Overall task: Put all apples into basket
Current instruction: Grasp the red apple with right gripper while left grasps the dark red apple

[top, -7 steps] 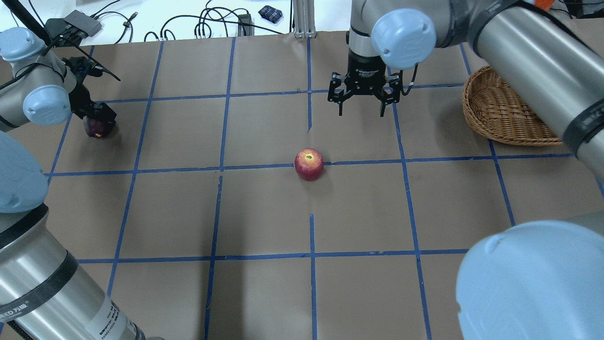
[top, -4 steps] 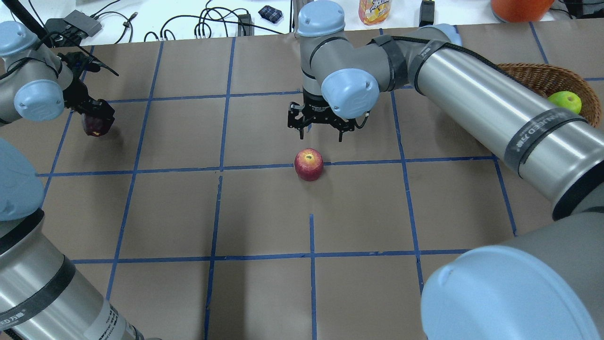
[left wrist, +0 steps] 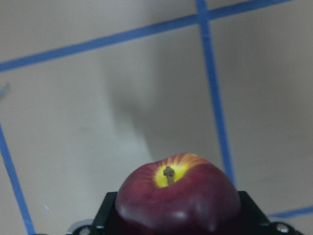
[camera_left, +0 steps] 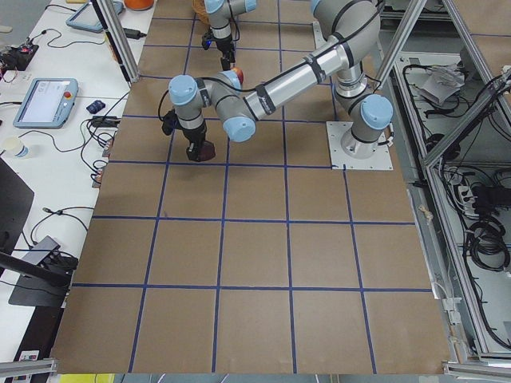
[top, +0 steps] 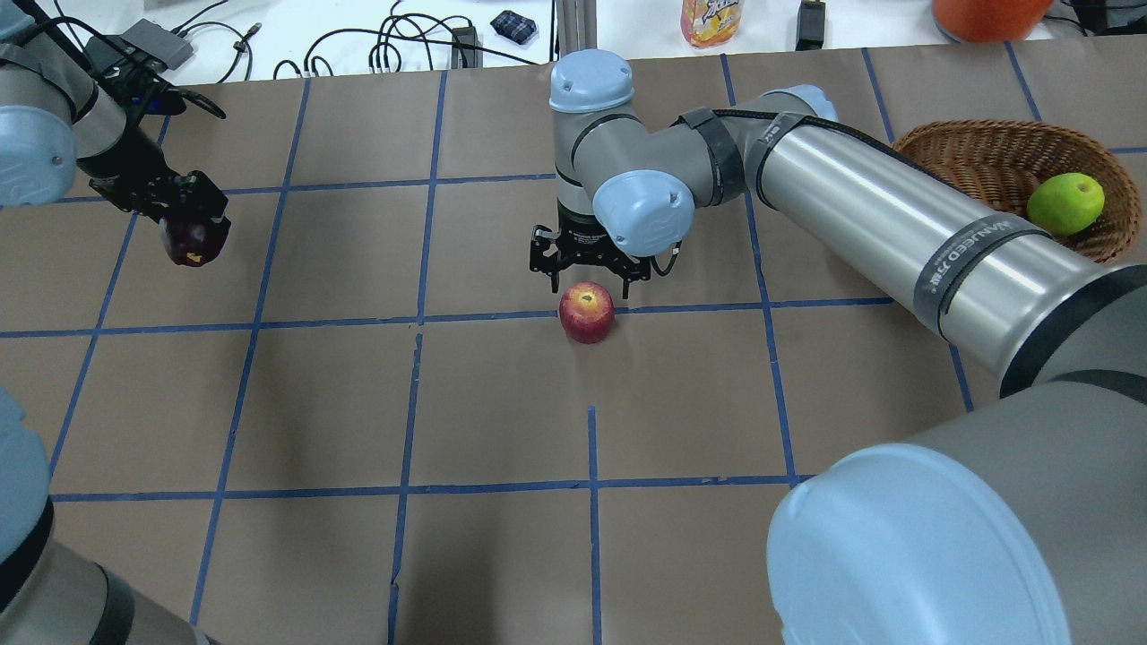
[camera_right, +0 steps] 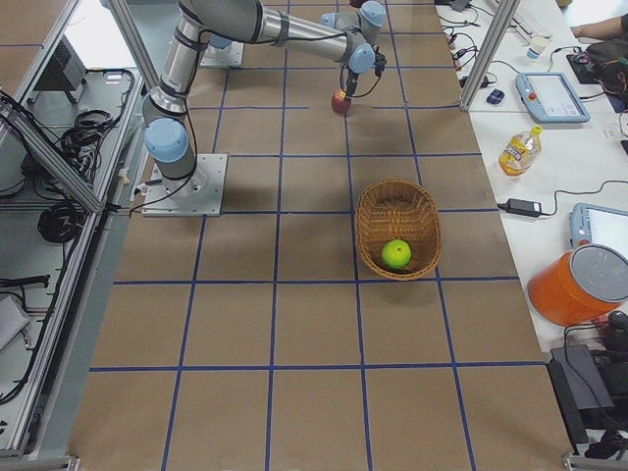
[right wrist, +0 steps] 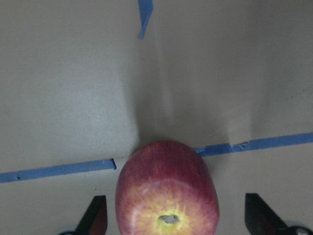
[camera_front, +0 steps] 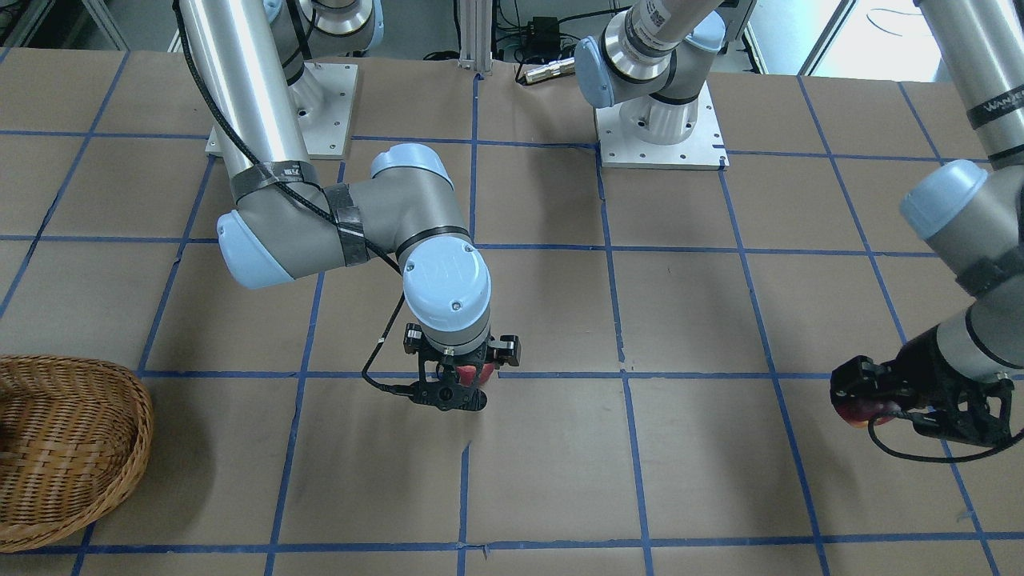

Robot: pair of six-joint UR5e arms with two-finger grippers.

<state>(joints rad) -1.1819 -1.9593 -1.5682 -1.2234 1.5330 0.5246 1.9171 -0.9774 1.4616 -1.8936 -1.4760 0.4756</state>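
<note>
1. Black fingers (right wrist: pixel 96 218) of my right end effector (top: pixel 587 288) stand spread wide on either side of the red apple (top: pixel 587 313), not touching it, lined up for a squeeze.
2. My left end effector (top: pixel 191 235) is clamped on the maroon apple (left wrist: pixel 177 196), stem up, apparently lifted off the bench (top: pixel 502 403) for carrying.
3. Well apart from both, at the bench's right side, the basket (top: pixel 950 134) holds only the green apple (top: pixel 1065 202); two apples are left to bring.
</note>
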